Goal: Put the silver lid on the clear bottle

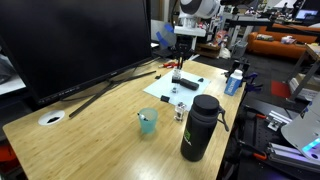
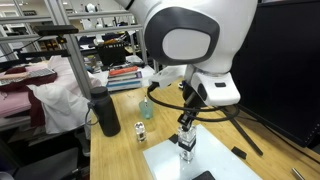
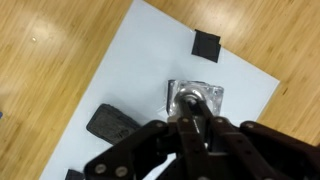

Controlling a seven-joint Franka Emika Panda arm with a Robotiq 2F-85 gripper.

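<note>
The silver lid (image 3: 196, 97), round with a clear square part under it, is held well above a white sheet (image 3: 120, 80). My gripper (image 3: 190, 120) is straight over it, fingers drawn together on its top. Both exterior views show the gripper (image 1: 178, 68) (image 2: 186, 140) and the lid (image 1: 178, 79) (image 2: 186, 152). The small clear bottle (image 1: 180, 113) (image 2: 140, 130) stands upright on the wooden table, apart from the sheet, between the teal cup (image 1: 148, 122) (image 2: 147, 107) and the tall black flask (image 1: 200, 127) (image 2: 105, 112).
Several black pieces (image 3: 206, 46) (image 3: 112, 122) lie on the sheet below the lid. A large monitor (image 1: 70, 40) with a spread black stand fills the back of the table. A blue object (image 1: 235, 80) stands at the table edge.
</note>
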